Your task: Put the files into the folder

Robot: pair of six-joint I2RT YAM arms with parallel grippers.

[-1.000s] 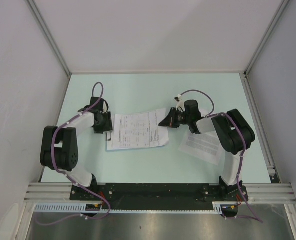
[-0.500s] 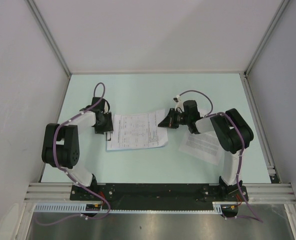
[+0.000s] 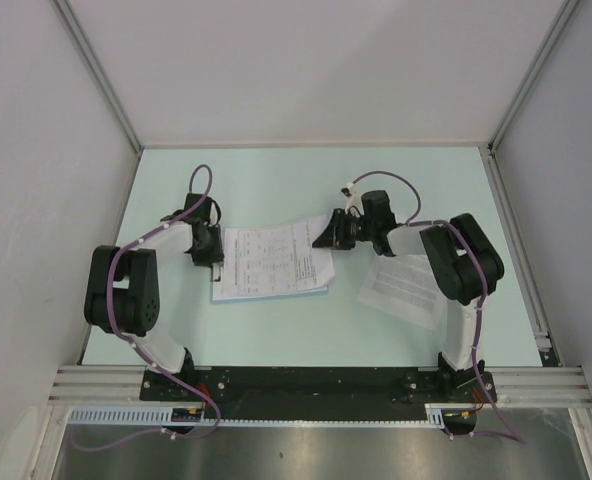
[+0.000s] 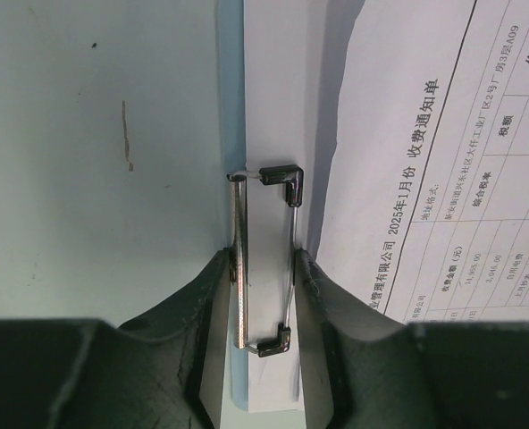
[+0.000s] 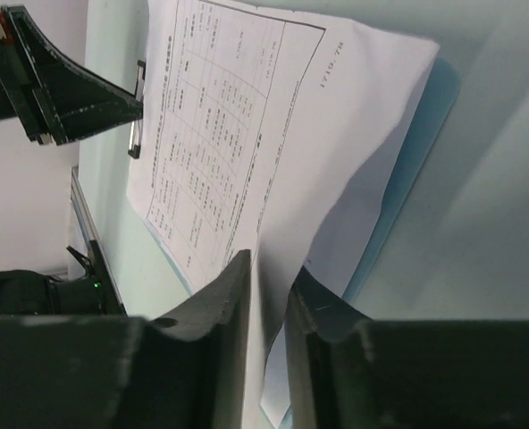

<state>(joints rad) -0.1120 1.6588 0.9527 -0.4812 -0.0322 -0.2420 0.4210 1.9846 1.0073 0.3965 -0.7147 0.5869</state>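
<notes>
1. The folder point(image 5: 423, 134) lies flat on the table point(image 3: 276, 180), and its light-blue edge shows past the paper on it.
2. The files point(image 3: 271, 265) lie stacked on the folder and cover nearly all of it.
3. The silver clip point(image 4: 264, 259) sits at the folder's left short edge.
4. The left gripper point(image 4: 264, 299) is at that clip. Its jaws are narrow, with 1 finger pressed against each wire arm of the clip.
5. The right gripper point(image 5: 269, 286) is at the folder's opposite, right short edge. Its 2 fingers are slightly open around the edge of the top sheet point(image 5: 247, 134).
6. The top sheet bows up off the folder at the right end and casts a shadow beneath itself.
7. 1 loose sheet point(image 3: 406, 292) lies flat on the table to the right of the folder, apart from it and partly under the right arm.
</notes>
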